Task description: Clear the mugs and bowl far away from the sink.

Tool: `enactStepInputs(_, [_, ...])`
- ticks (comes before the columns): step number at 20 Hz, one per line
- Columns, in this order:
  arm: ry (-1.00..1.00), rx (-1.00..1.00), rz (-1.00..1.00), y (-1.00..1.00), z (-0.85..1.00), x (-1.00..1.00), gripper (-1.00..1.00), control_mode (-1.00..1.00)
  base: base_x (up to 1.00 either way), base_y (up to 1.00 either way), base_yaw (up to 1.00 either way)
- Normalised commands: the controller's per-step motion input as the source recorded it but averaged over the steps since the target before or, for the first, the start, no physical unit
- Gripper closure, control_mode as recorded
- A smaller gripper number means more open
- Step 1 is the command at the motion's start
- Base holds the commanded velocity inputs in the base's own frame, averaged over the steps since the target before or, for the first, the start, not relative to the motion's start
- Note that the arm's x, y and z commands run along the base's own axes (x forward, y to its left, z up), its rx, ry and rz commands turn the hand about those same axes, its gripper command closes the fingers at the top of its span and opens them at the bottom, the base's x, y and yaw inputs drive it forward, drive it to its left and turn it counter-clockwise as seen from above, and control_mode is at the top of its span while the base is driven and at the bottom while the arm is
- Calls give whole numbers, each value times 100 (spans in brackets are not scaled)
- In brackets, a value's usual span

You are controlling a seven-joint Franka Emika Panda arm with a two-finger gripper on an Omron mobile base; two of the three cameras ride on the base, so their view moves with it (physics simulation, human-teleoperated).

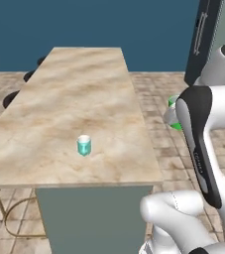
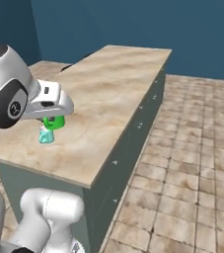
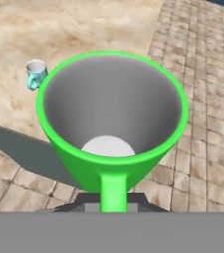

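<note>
While the hand (image 2: 54,120) grips the green mug (image 3: 112,123) (bare inside), the teal mug (image 1: 84,145) stands upright.

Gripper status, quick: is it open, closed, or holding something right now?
Gripper: closed, holding the green mug by its handle, up in the air off the counter's edge.

Occlusions and cut-offs
Green mug (image 1: 173,113) mostly hidden behind the arm in left base view; gripper (image 3: 113,206) fingertips covered by its handle in hand view. Teal mug (image 2: 46,136) partly behind the green mug in right base view. Counter (image 1: 74,99) left side cropped.
</note>
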Motion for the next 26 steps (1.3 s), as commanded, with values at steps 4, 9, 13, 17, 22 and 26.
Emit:
enactStepInputs(4, [0,0,0,0,0,0,100,100,100,20,-2])
enactStepInputs(9, [0,0,0,0,0,0,100,100,91,38,1])
enactStepInputs(13, [0,0,0,0,0,0,100,100,90,2,29])
enactStepInputs(17, [5,10,22,1,-46,70,100,-100,25,2,7])
enactStepInputs(22, [3,14,29,9,-90,66,100,-100,0,0,0])
enactStepInputs(26, [-5,5,12,9,-76,46,100,-100,0,0,0])
